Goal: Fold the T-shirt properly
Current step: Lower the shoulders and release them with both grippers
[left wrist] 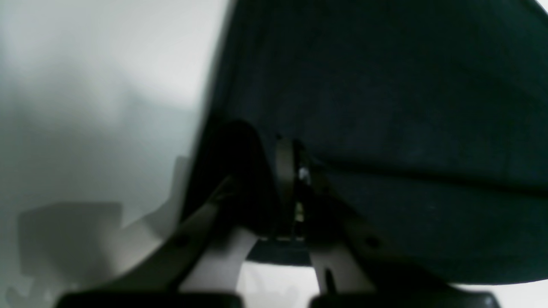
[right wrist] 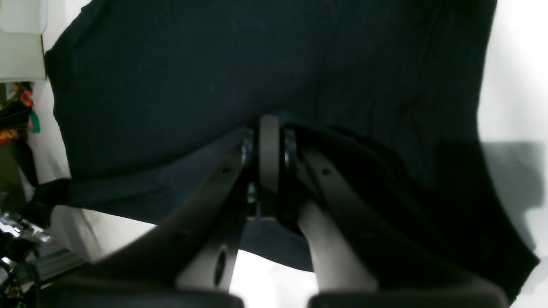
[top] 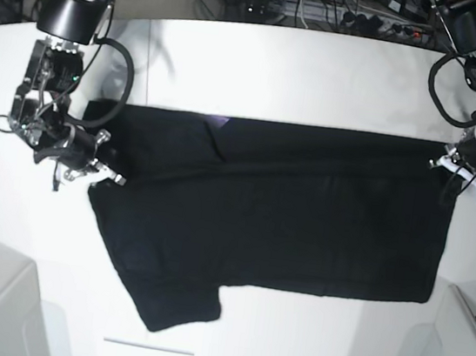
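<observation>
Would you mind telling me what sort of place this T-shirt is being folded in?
Most likely a robotics lab or test bench, not a home. A white table carries the black T-shirt, two robot arms stand at its sides, and a tangle of cables and equipment runs along the far edge.

You find no readable text, label, brand, number or sign in any view; the T-shirt shows plain black, with no lettering

Plain black T-shirt, perhaps a purple speck near its collar, on white table
</observation>
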Controlling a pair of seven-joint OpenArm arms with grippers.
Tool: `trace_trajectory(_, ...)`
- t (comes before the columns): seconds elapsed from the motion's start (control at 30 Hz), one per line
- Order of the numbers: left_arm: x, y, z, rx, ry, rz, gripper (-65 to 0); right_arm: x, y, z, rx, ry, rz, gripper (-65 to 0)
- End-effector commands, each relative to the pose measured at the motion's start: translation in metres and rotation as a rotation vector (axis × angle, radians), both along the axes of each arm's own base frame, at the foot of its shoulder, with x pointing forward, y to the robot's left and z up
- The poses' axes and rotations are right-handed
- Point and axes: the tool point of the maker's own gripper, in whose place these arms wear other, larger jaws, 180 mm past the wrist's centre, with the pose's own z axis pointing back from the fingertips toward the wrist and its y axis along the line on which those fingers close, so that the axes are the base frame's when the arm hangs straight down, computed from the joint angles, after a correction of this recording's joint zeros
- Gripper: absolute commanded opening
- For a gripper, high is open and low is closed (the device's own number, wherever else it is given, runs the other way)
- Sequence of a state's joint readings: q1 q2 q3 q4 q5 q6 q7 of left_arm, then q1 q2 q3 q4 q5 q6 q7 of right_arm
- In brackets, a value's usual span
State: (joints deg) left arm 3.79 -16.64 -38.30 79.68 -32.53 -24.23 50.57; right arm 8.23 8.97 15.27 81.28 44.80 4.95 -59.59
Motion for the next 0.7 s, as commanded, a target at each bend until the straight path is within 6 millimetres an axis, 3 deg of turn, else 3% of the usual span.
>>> trace_trajectory(0.0, 0.01, 0.011, 0.017, 0.029, -0.049, -0.002, -65.0, 0.016, -0.005, 0.017, 0.0, -0.061, -0.01, -65.0)
trace_trajectory(0.27, 0.018, 0.012, 0.016, 0.013, -0.056, 0.009, -65.0, 0.02, -0.004, 0.012, 0.014, -0.04, -0.015, -65.0)
trace_trajectory(0.57, 0.018, 0.025, 0.012, 0.112, 0.006, 0.01, -65.0, 0.019, -0.005, 0.006, 0.022, -0.018, -0.024, -65.0)
trace_trajectory(0.67, 0.02, 0.026, 0.014, 0.112, -0.003, 0.015, -52.0, 0.018, -0.005, 0.006, 0.022, -0.016, -0.024, -44.0)
